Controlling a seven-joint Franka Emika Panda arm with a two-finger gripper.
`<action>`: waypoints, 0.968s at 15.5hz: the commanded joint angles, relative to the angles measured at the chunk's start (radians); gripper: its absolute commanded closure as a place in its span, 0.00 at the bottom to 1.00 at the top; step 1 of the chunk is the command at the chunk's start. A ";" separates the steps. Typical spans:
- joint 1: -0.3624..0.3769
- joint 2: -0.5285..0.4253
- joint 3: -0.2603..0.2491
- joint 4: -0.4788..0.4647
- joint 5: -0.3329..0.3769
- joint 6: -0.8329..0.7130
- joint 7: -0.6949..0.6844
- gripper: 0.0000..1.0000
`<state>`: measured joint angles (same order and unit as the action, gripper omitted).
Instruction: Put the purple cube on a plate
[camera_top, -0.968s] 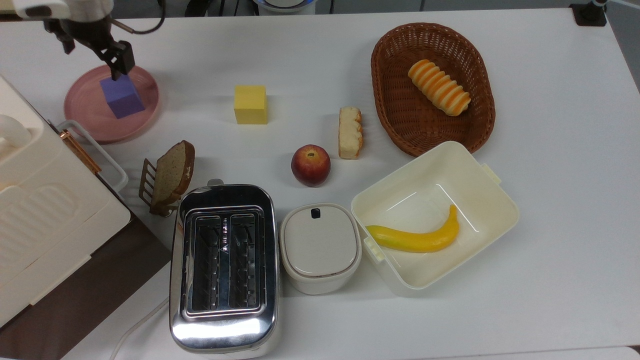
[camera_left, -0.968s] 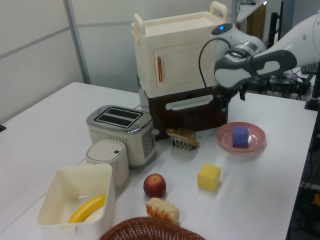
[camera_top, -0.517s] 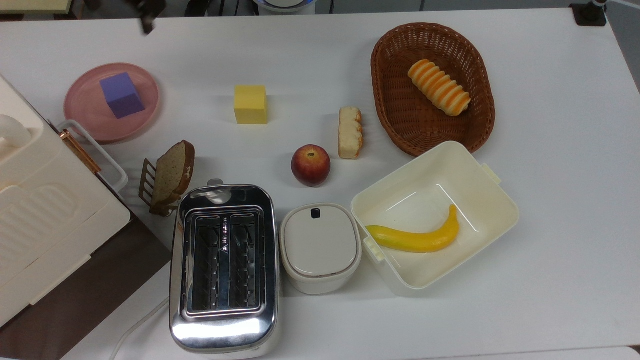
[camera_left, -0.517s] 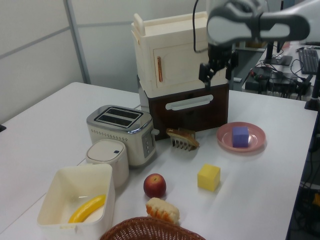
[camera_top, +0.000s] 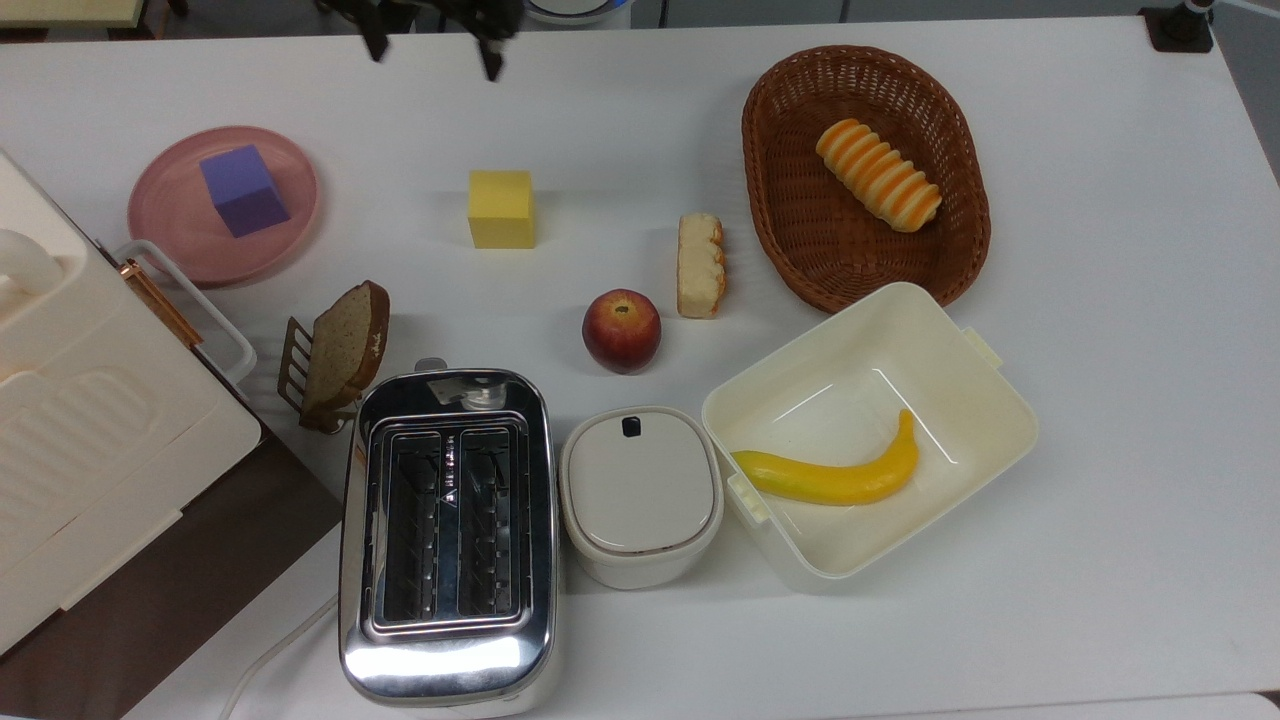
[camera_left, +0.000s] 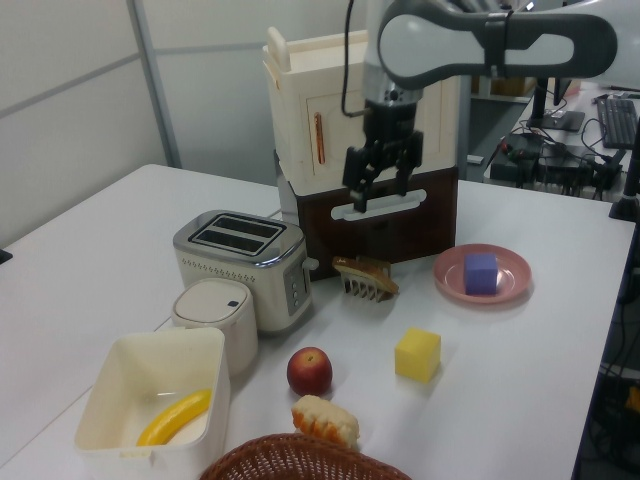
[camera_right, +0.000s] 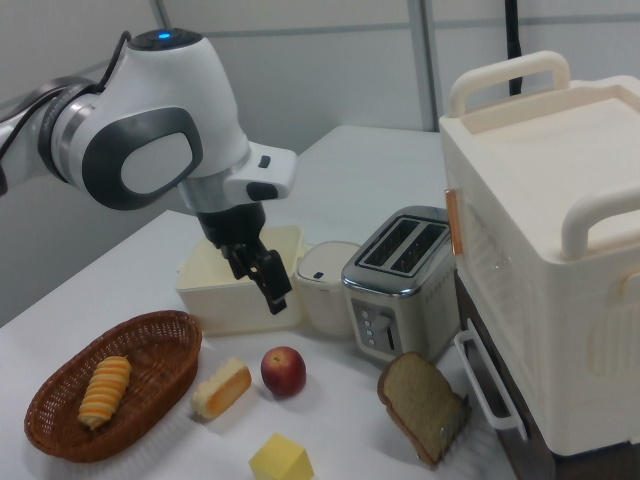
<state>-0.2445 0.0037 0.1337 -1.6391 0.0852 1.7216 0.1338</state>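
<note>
The black two-finger fingers hang spread apart and empty above the white worktop, pointing downward. In the left view, the brown slice of bread in its small rack sits below them, just ahead of the tips. The solid yellow cube lies lower and to the left view's right. Farther to the left view's right, well apart from the fingers, the small matte purple cube rests on the round glossy pink plate, upright, near its centre.
</note>
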 joint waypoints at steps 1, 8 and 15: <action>0.117 -0.005 -0.034 -0.001 0.011 -0.010 0.032 0.00; 0.304 -0.004 -0.218 -0.005 0.008 -0.010 -0.003 0.00; 0.301 -0.004 -0.230 -0.005 0.007 -0.005 -0.026 0.00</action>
